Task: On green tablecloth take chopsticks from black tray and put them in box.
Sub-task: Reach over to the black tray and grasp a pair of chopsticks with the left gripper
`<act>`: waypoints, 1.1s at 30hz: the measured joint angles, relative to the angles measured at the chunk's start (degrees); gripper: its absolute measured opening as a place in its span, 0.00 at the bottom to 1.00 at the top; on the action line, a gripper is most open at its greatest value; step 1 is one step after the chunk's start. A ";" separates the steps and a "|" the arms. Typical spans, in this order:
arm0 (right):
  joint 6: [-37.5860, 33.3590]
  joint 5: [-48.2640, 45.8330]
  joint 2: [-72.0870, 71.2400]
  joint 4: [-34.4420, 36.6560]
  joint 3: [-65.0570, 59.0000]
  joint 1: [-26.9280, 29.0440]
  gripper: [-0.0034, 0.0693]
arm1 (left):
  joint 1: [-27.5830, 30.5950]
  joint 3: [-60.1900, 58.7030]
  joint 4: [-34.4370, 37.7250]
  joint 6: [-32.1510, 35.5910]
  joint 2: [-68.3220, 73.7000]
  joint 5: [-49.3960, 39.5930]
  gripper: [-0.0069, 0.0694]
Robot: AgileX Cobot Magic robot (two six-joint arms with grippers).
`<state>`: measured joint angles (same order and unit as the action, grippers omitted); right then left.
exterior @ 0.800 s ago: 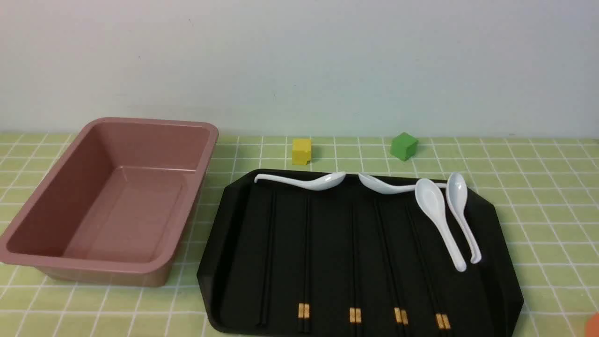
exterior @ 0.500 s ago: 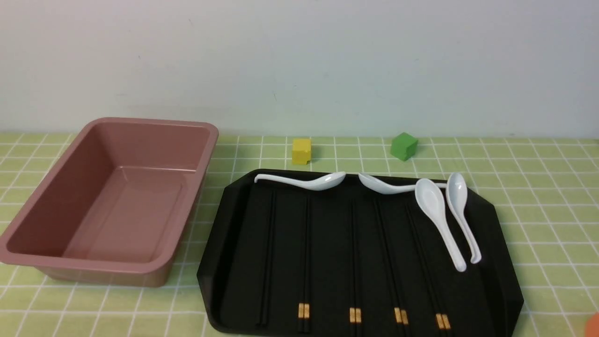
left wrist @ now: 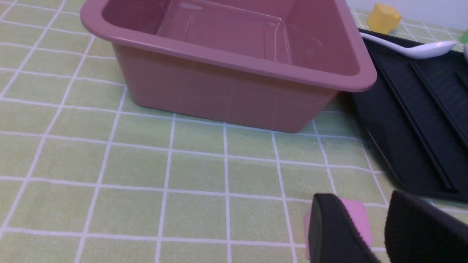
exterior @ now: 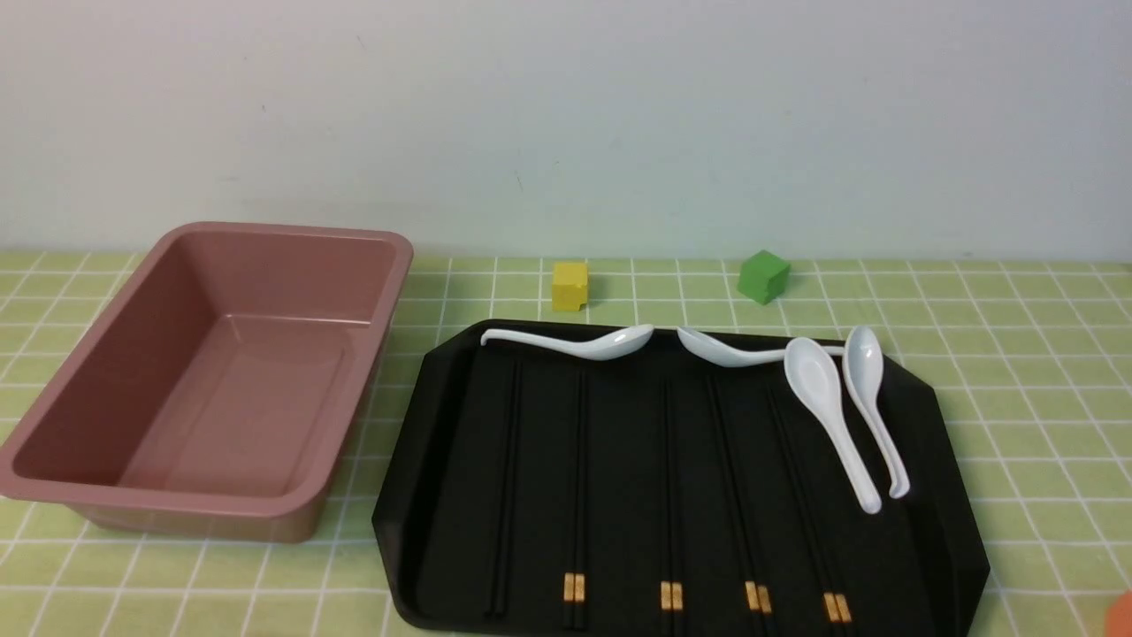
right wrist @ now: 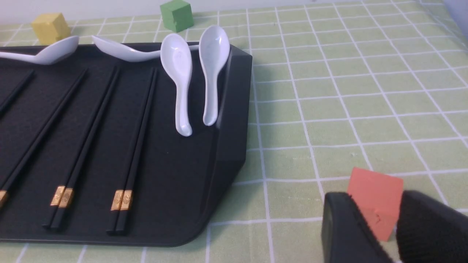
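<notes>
Plain chopsticks (exterior: 506, 487) lie in the black tray (exterior: 424, 495), leftmost pair, lower centre of front view, w/ four gold-banded pairs (exterior: 672, 495) to their right. The box (exterior: 106, 491) sits at left, beside tray on green tablecloth (exterior: 1017, 372). Wrist views: left claw (left wrist: 365, 204) fingers apart, pink block (left wrist: 354, 215) just beyond; right claw (right wrist: 374, 201) apart too, orange block (right wrist: 376, 193) behind the gap.
</notes>
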<state>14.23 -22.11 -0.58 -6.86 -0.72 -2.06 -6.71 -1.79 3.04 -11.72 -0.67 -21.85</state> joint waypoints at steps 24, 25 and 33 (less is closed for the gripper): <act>0.00 0.00 0.00 0.00 0.00 0.00 0.38 | 0.00 0.00 0.00 0.00 0.00 0.00 0.40; 0.00 0.00 0.00 0.00 0.00 0.00 0.38 | 0.00 0.00 0.00 0.00 0.00 0.00 0.40; 0.00 0.00 0.00 0.00 0.00 0.00 0.38 | 0.00 0.00 28.27 -16.47 0.00 2.55 0.40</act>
<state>14.23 -22.11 -0.58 -6.86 -0.72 -2.06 -6.71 -1.79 31.31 -28.19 -0.67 -19.30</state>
